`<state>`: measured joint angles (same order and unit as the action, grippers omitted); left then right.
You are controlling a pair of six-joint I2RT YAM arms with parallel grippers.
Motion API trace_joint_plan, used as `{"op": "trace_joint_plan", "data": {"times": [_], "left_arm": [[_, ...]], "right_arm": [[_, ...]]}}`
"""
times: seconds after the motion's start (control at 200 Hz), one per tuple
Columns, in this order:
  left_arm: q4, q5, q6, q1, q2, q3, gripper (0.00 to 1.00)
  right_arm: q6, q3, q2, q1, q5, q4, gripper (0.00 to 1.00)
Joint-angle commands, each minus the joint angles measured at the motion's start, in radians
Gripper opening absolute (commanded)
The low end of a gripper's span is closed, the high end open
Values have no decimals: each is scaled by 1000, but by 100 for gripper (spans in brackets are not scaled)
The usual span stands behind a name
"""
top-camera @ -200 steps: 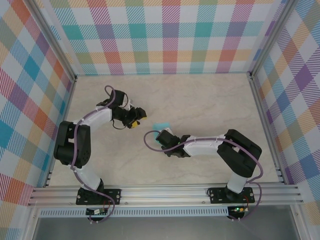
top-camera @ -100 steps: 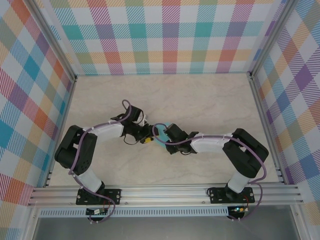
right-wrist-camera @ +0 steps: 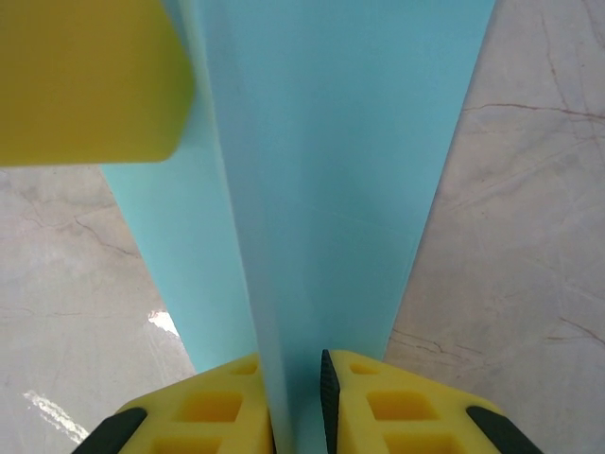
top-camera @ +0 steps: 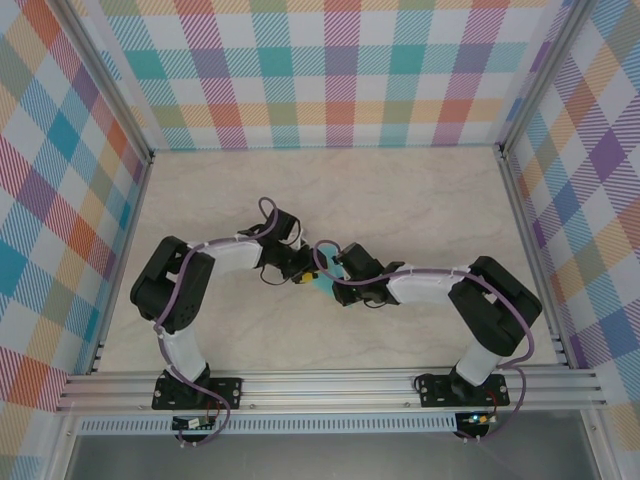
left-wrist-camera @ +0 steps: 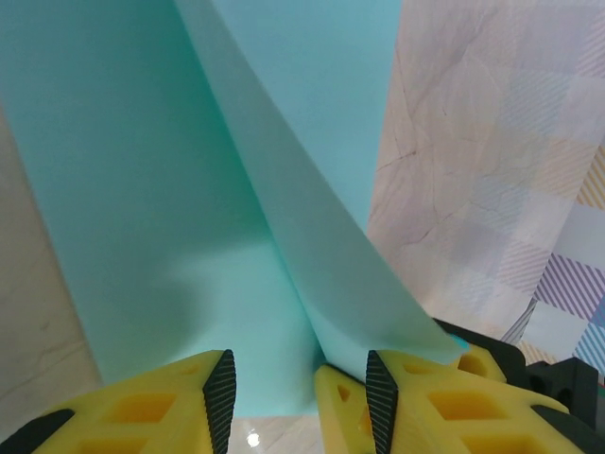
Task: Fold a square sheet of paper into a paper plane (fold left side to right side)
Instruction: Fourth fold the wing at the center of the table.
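In the top view you see both arms meeting at the centre of the table [top-camera: 420,200], a pale stone-like surface with thin veins. Where they meet lies the sheet of paper [top-camera: 322,283], a small turquoise patch, mostly covered by the two wrists.

In the right wrist view, your right gripper [right-wrist-camera: 295,364] has its yellow fingers [right-wrist-camera: 208,402] almost together at the bottom of the frame. They pinch a raised ridge of the paper between them. The paper is smooth, matte and of one colour, and it runs as a long band from the fingers to the top edge. A blurred yellow block in the upper left of the frame is a finger of the other gripper.

In the left wrist view, your left gripper [left-wrist-camera: 301,369] stands partly open, with a clear gap between the black ribbed pads [left-wrist-camera: 220,392]. One flap of the paper rises as a sharp slanted fold and comes down into this gap, close to the right pad. The jaws do not press on it.
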<state>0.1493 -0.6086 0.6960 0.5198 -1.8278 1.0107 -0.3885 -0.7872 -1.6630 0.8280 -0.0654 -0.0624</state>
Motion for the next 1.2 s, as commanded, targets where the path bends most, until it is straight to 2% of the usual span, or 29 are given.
{"op": "trace_joint_plan", "data": {"times": [0.0,0.45,0.81,1.195], "left_arm": [[-16,-6,11,21,-27,37,43],[-20,21,9,39,-107,34,43],[19,42,-18,39,-107,39,42],[56,60,-46,39,-113,43,43]], "right_arm": [[-18,31,-22,-8,57,-21,20],[-16,34,-29,-17,79,-18,22],[-16,29,-7,-22,93,-25,26],[-30,51,89,-49,158,-25,41]]}}
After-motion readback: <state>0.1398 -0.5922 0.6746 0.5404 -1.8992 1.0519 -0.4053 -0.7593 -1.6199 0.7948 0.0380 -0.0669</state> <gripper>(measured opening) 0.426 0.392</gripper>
